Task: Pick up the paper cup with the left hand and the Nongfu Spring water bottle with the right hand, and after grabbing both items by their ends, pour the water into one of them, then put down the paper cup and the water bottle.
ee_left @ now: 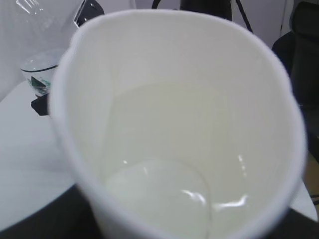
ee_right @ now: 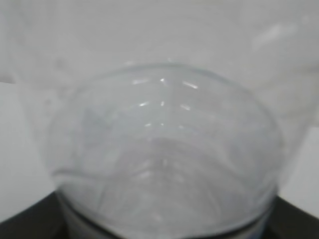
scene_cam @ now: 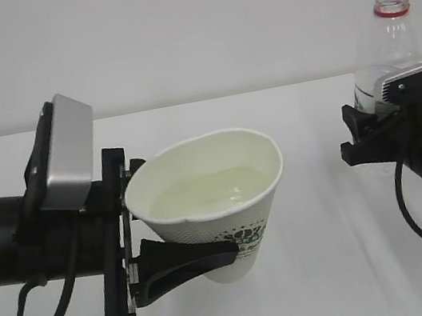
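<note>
The white paper cup (scene_cam: 211,206) with its dark green logo sits squeezed between the black fingers of my left gripper (scene_cam: 196,237), which is shut on its lower body. Clear water (scene_cam: 208,191) lies in the cup, and the left wrist view looks straight into the paper cup (ee_left: 174,99) at the water (ee_left: 159,199). At the far right the capless water bottle (scene_cam: 387,47) with its red neck ring stands upright, my right gripper (scene_cam: 369,131) shut on its lower part. The right wrist view is filled by the blurred clear bottle (ee_right: 164,149). The label is hidden.
Both arms reach over a white table (scene_cam: 335,267) with a plain white wall behind. The bottle (ee_left: 37,74) shows at the upper left of the left wrist view, and dark furniture (ee_left: 301,35) stands beyond the table's edge at the upper right.
</note>
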### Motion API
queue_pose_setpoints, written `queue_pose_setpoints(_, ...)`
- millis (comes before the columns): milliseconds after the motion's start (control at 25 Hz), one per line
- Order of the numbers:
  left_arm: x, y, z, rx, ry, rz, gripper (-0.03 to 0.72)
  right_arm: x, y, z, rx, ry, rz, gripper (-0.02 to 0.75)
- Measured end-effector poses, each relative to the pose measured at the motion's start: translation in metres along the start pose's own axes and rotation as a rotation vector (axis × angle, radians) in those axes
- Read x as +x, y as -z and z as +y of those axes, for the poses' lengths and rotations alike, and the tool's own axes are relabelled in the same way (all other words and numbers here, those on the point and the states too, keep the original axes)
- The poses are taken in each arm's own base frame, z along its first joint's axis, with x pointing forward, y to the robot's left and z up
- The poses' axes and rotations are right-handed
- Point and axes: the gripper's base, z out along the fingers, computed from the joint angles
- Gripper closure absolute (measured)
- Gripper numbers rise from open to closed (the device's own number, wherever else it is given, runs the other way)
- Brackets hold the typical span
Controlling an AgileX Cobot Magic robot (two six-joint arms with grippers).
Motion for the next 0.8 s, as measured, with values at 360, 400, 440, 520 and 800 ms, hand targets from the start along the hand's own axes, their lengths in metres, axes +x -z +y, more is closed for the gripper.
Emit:
queue_pose_setpoints(360, 0.0, 0.0, 0.001, -0.009, 0.004, 0.004, 0.249, 0.009, -0.015, 0.004, -0.001, -0.014, 0.019, 0.269)
queue_pose_setpoints(400, 0.001, 0.0, 0.001, -0.009, 0.008, 0.005, 0.249, 0.008, -0.016, 0.004, -0.001, -0.018, 0.014, 0.269)
queue_pose_setpoints(440, 0.002, -0.001, 0.001, -0.01, 0.01, 0.009, 0.249, 0.008, -0.017, 0.004, 0.0, -0.02, 0.011, 0.269)
queue_pose_setpoints(520, 0.005, -0.002, 0.002, -0.009, 0.019, 0.014, 0.249, 0.007, -0.018, 0.004, 0.0, -0.022, 0.008, 0.269)
queue_pose_setpoints(800, 0.005, -0.003, 0.005, -0.041, 0.052, -0.002, 0.249, 0.005, -0.021, 0.005, 0.0, -0.026, -0.003, 0.269)
